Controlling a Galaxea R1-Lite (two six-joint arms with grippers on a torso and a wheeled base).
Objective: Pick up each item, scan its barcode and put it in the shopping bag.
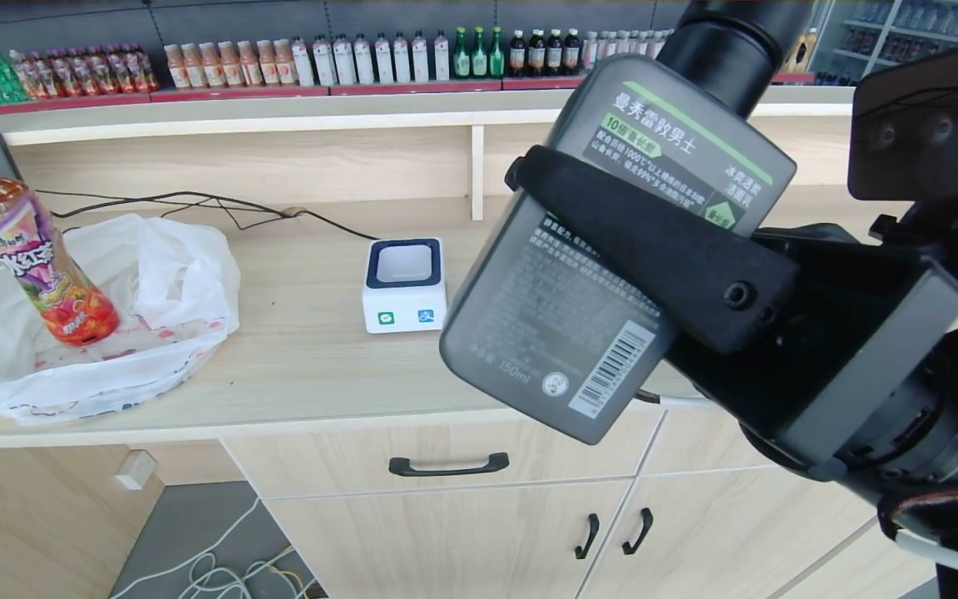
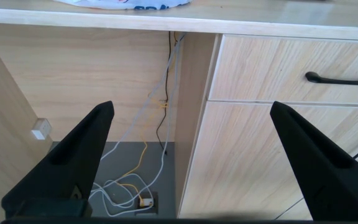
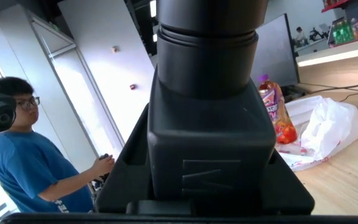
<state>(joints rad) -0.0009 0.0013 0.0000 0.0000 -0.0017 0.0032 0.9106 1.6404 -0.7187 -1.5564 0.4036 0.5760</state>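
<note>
The right hand (image 1: 554, 200) is gripping the dark grey bottle (image 1: 545, 333) above the desk (image 1: 304, 358), its barcode (image 1: 612, 368) facing the head camera. The scanner (image 1: 404, 284) is sitting below, to that hand's left. Farther left, a drink bottle (image 1: 34, 254) is standing on the shopping bag (image 1: 171, 274). The left hand (image 2: 191, 106) is hanging open before the cabinets (image 2: 260, 68).

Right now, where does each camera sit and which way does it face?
Head: looks forward and down at the counter, scanner and bag; right gripper holds a grey bottle close up.
Left wrist: above counter height, facing the cabinet; open left gripper frames it.
Right wrist: behind the grey bottle, facing the bag and drink bottle.
Shared: head and right wrist show bag and drink bottle.
</note>
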